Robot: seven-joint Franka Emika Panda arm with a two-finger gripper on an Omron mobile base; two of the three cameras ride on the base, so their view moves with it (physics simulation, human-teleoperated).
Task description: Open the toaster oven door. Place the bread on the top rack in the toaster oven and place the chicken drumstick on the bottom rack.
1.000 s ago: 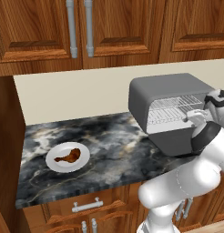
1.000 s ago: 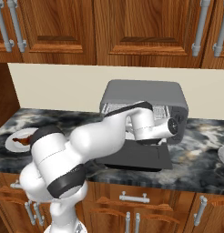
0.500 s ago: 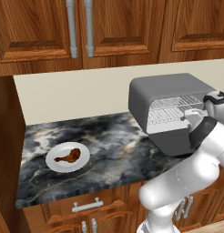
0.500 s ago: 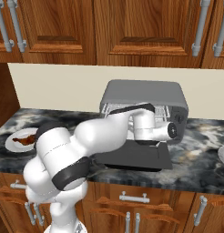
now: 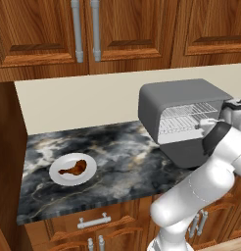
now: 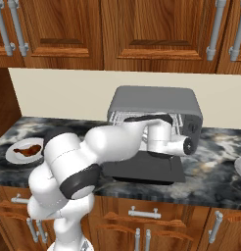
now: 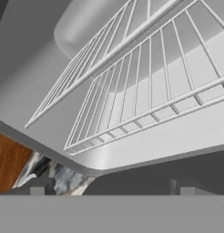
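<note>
The oven (image 5: 183, 115) door (image 6: 142, 167) lies flat open on the marbled counter (image 5: 108, 157). The hand (image 5: 209, 125) sits at the oven mouth, jaws wide and empty. Both silver wire racks look bare. The glossy brown drumstick (image 5: 75, 168) waits on a white plate (image 5: 59, 175), well apart from the oven.
</note>
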